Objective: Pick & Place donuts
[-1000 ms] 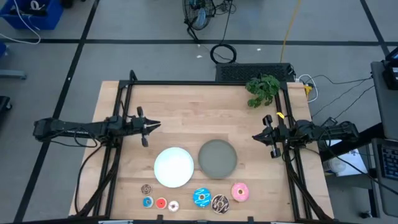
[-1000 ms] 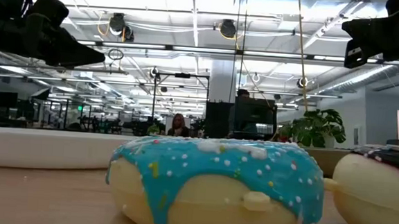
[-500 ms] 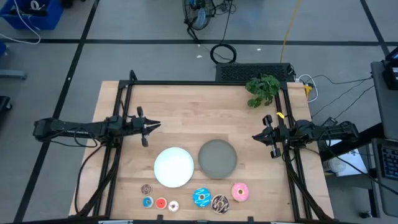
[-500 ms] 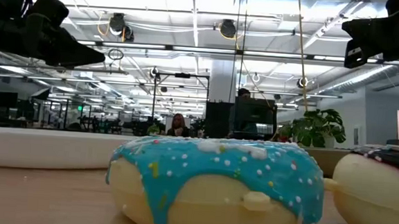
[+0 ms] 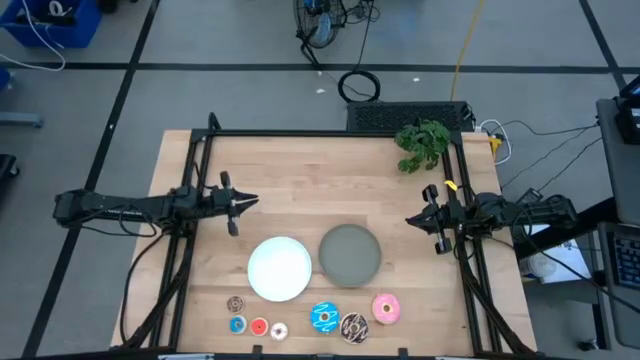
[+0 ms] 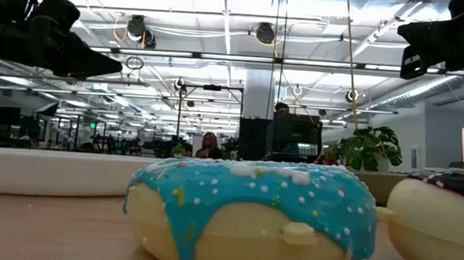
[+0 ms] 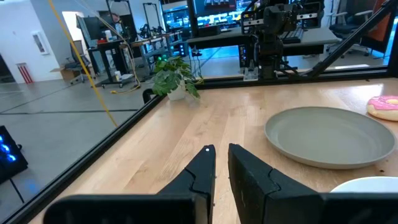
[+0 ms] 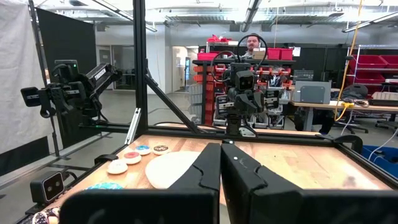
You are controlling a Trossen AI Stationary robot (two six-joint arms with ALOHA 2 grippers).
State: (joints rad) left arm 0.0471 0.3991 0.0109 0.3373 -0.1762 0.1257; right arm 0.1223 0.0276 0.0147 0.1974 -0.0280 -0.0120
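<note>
From above, the left gripper hangs over the table's left side and the right gripper over its right side, both well apart from the donuts lined up along the near edge: a pink donut, a dark brown drizzled donut and a blue sprinkled donut, then four tiny ones, white, red, blue and brown. A white plate and a grey plate lie side by side behind them, both bare, and a small green plant sits at the far right corner. From table height, the blue sprinkled donut fills the foreground, with the drizzled one at the right edge. Through the left wrist camera, the left fingers stand only a narrow slit apart and hold nothing; the grey plate lies ahead. Through the right wrist camera, the right fingers are pressed together, empty; a person shows in the room beyond
</note>
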